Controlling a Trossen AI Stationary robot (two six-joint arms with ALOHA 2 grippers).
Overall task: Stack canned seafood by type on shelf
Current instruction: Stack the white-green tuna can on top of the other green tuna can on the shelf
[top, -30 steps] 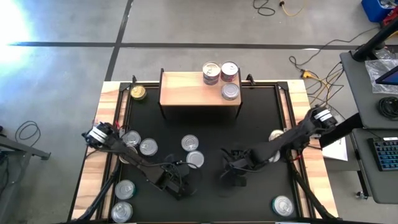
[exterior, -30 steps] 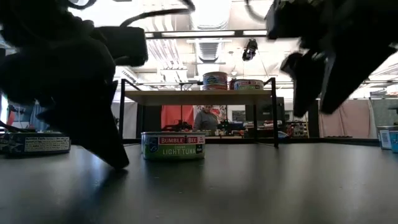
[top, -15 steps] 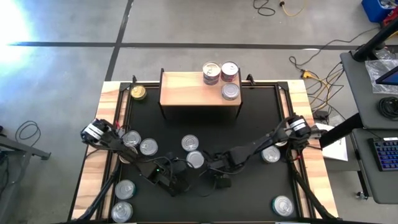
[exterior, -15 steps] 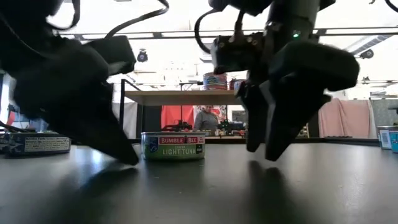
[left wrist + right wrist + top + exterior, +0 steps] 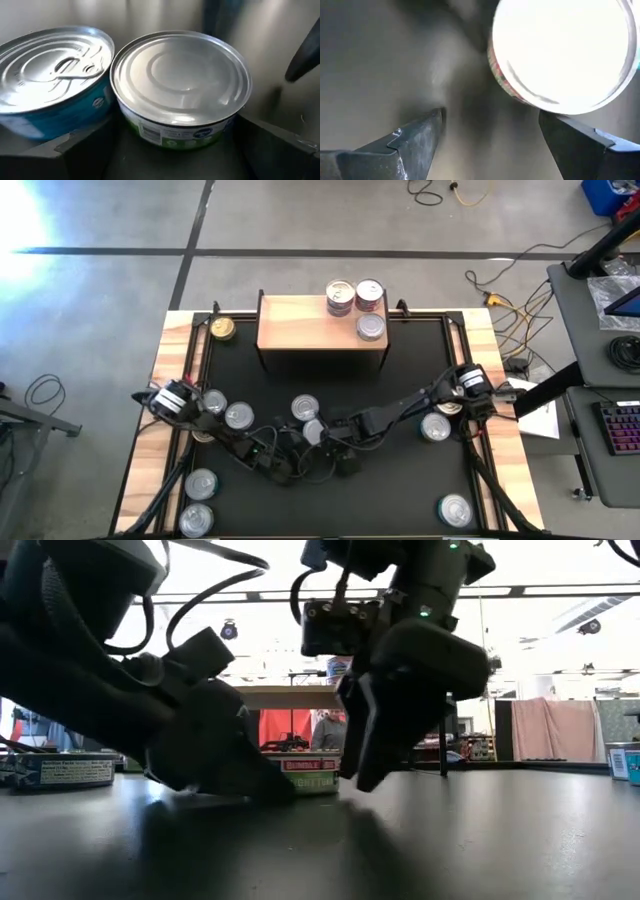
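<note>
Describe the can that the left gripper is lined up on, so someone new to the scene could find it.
Start at the shelf at the far edge of the black mat, then come down to the pair of cans mid-mat, where both arms meet. It is the nearer can, between the open fingers of the left gripper. It has a green side label and a plain ringed lid; its teal-labelled neighbour has a pull tab.

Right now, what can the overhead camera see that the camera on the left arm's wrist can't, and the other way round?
Only the high view shows the whole layout: the shelf with three tins on it, loose tins scattered across the black mat, and both arms meeting near the middle, left gripper and right gripper both open.

Only the left wrist view shows the close detail: a green-labelled tin between the left gripper's fingers, touching a blue-labelled tin that has a pull-tab lid.

Both show those two silver-lidded tins side by side at the mat's centre.
</note>
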